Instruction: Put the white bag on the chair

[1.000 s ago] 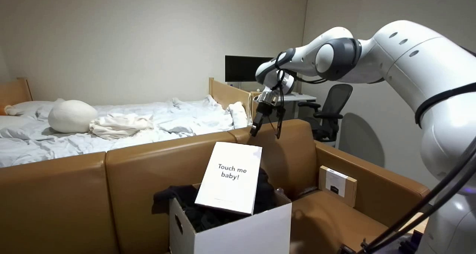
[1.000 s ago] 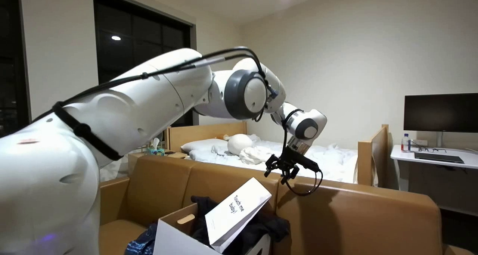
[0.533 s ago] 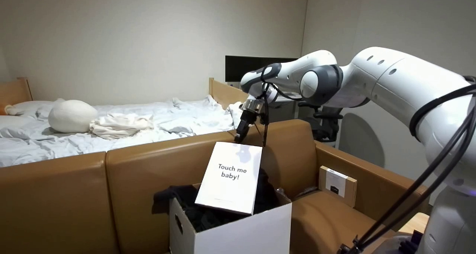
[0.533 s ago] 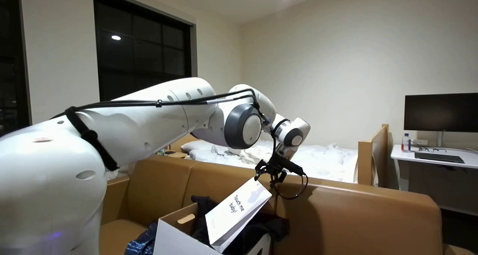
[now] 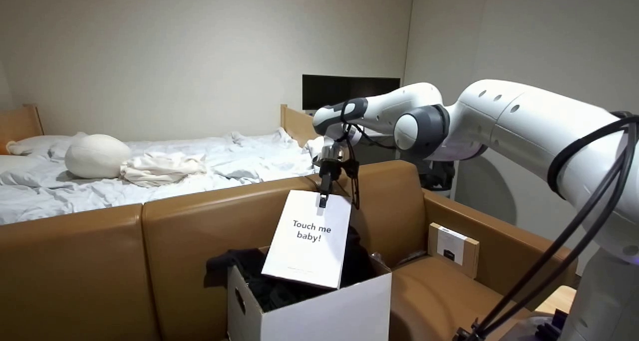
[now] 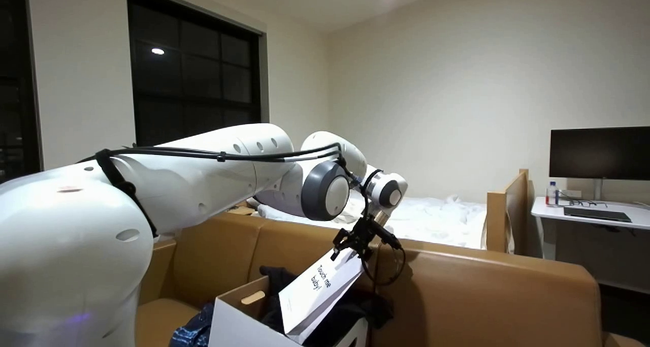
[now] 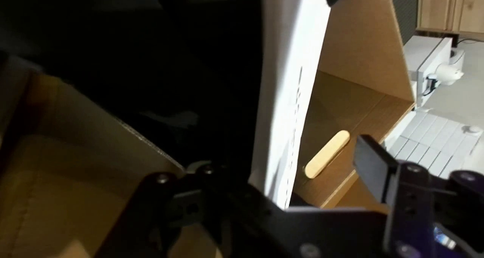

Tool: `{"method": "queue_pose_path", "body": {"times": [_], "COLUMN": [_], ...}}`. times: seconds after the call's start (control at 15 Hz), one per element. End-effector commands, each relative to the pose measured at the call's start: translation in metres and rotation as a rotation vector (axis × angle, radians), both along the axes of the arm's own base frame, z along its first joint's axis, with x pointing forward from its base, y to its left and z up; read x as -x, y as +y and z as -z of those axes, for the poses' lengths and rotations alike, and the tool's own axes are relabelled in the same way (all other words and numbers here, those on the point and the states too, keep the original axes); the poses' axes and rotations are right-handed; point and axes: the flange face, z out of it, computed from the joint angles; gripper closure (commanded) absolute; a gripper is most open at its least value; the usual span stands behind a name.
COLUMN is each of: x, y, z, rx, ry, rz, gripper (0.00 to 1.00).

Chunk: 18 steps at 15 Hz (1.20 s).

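Two fingers [image 7: 372, 169] of the claw [image 6: 348, 257] are spread well apart astride the top of the ungripped bag [image 5: 304, 253]. It is propped, tilted, in the box [image 5: 324, 313] near the back of the chair [image 5: 204, 226].

We see the white bag [image 5: 307, 251], printed "Touch me baby!", tilted in an open box [image 5: 324, 316]. Behind it we see the wide, smooth tan-brown chair [image 5: 209, 226].

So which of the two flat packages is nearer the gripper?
The white bag reading "Touch me baby!": the gripper is at its top edge, while the tan package stands apart on the chair.
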Motion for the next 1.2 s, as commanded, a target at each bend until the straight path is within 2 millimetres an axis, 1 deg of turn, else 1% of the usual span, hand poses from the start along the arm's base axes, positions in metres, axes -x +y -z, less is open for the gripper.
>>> {"method": "queue_pose_path", "body": {"times": [0.0,0.13,0.27,0.47,0.6,0.8,0.87,0.93,1.0,1.07,1.13], "x": [0.007,0.008,0.011,0.019,0.025,0.031,0.032,0.033,0.031,0.030,0.027], "y": [0.003,0.004,0.005,0.011,0.014,0.013,0.010,0.007,0.000,-0.003,-0.015], "z": [-0.010,-0.017,-0.017,-0.013,-0.010,-0.009,-0.014,-0.023,-0.040,-0.050,-0.078], "rx": [-0.034,-0.069,-0.116,-0.184,-0.230,-0.277,-0.280,-0.276,-0.256,-0.249,-0.226], "ry": [0.019,0.012,0.011,0.026,0.046,0.051,0.054,0.055,0.041,0.032,-0.002], "rz": [-0.103,-0.140,-0.179,-0.266,-0.299,-0.355,-0.369,-0.377,-0.376,-0.375,-0.369], "gripper": [0.46,0.59,0.72,0.93,1.00,1.00,0.99,0.98,0.98,0.98,0.99]}}
